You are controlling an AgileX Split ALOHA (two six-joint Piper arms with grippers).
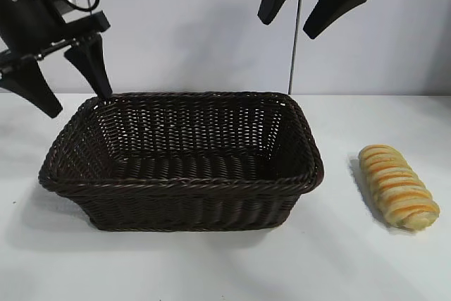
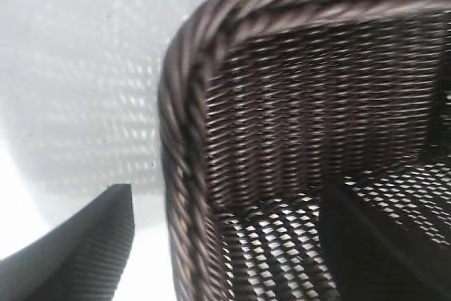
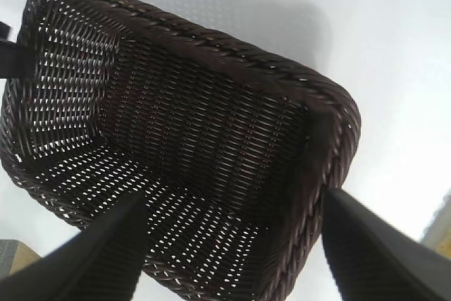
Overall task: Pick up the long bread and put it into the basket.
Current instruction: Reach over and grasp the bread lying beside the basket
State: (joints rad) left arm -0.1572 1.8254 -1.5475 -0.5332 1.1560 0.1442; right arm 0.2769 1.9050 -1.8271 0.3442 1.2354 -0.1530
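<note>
Long bread [image 1: 398, 187]: on table [image 1: 211, 266], well right of basket [image 1: 183, 185], apart.
Basket: nothing inside.
Left gripper [image 1: 65, 79]: released, above basket's left rim.
Right gripper [image 1: 310, 1]: released, high above back-right corner.

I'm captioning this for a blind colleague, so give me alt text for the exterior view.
A large dark brown wicker basket sits empty on a white table, with the long bread, a striped golden loaf, lying on the table to its right. The left gripper hangs open over the basket's left end; the right gripper hangs open above its far right corner, holding nothing.
</note>
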